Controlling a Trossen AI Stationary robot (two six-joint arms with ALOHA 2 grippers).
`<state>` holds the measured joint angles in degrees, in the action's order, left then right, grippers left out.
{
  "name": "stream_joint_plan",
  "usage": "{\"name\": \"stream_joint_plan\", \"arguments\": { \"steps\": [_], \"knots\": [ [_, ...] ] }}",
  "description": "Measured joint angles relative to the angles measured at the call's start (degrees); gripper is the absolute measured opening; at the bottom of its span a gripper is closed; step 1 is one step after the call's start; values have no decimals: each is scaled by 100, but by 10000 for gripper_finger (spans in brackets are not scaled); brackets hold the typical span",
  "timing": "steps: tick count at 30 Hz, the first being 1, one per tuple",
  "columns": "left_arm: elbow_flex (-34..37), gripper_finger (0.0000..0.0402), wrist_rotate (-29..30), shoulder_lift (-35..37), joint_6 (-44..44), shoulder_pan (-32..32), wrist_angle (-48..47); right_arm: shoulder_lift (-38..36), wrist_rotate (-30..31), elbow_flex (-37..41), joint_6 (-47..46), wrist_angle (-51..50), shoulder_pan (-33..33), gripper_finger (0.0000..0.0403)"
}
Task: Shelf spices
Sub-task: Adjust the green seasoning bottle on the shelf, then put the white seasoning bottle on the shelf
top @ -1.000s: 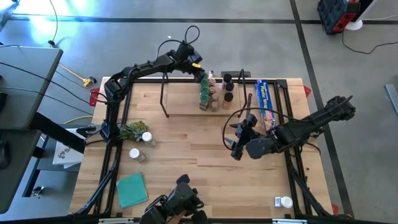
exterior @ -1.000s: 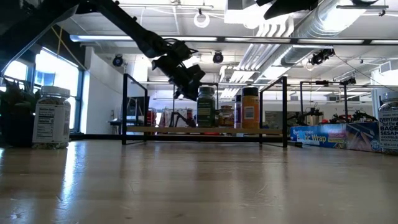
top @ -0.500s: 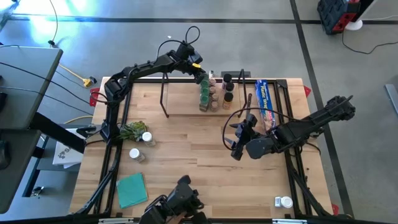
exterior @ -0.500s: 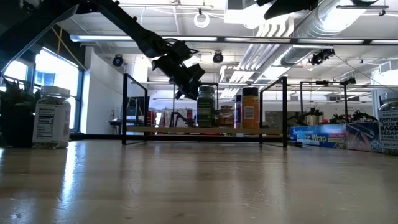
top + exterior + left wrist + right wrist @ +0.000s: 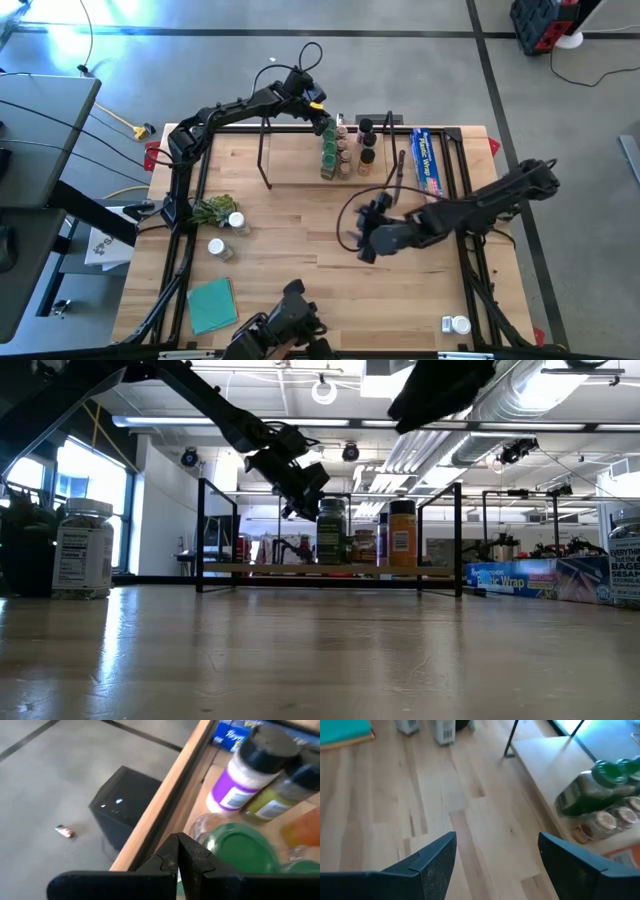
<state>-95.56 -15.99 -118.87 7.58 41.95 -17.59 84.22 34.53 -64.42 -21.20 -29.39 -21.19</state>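
Right gripper [image 5: 362, 243] fingers apart, empty, hanging over the bare middle of the counter [image 5: 300, 230], pointed toward the loose jars on the left side. Left gripper [image 5: 327, 124] fingers pressed together, holding nothing, just above the green-lid jar [image 5: 328, 140] at the back of the shelf [image 5: 290, 165].

Risks, as I judge them: the left gripper sits right over a tight cluster of spices [image 5: 350, 150]; any sideways drift could tip the green-lid jar into its neighbours and domino the row. The right arm reaching left crosses in front of the shelf's end frame [image 5: 267, 150]; a low sweep could clip it.

Still unshelved: two white-lid jars [image 5: 225, 233] near the plant [image 5: 212, 208], another white-lid jar [image 5: 457, 324] at the near right corner. Blue wrap box [image 5: 428, 160] lies just beside the shelf's right end, teal square [image 5: 212, 303] near left. The plant crowds the closest jar, making for an awkward grasp.
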Motion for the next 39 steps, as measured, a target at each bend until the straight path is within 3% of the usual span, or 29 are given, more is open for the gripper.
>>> {"name": "stream_joint_plan", "arguments": {
  "steps": [5, 11, 19, 23, 26, 32, 39],
  "knots": [
    [-119, 0, 507, 3, 250, 30, -348, 131, -57, 0, 187, 56, 136, 275],
    [-280, 0, 932, 64, 602, 103, -819, -281, -1, 0, 166, -126, 32, 275],
    [-152, 0, 1244, 832, 1105, 0, -1590, -963, 190, 0, -1181, -1700, -557, 275],
    [424, 0, 1377, 1592, 1110, -233, -1546, -991, 208, 0, -2292, -2757, -829, 275],
    [983, 0, 1551, 2201, 1053, -459, -1438, -894, 127, 0, -2552, -2970, -883, 275],
    [2121, 0, 1567, 3294, 570, -993, -1198, -808, -232, 0, -1714, -2644, -620, 275],
    [3209, 0, 1701, 4301, -74, -1829, -916, -805, -1247, 0, -573, -2437, 193, 275]
  ]
}}
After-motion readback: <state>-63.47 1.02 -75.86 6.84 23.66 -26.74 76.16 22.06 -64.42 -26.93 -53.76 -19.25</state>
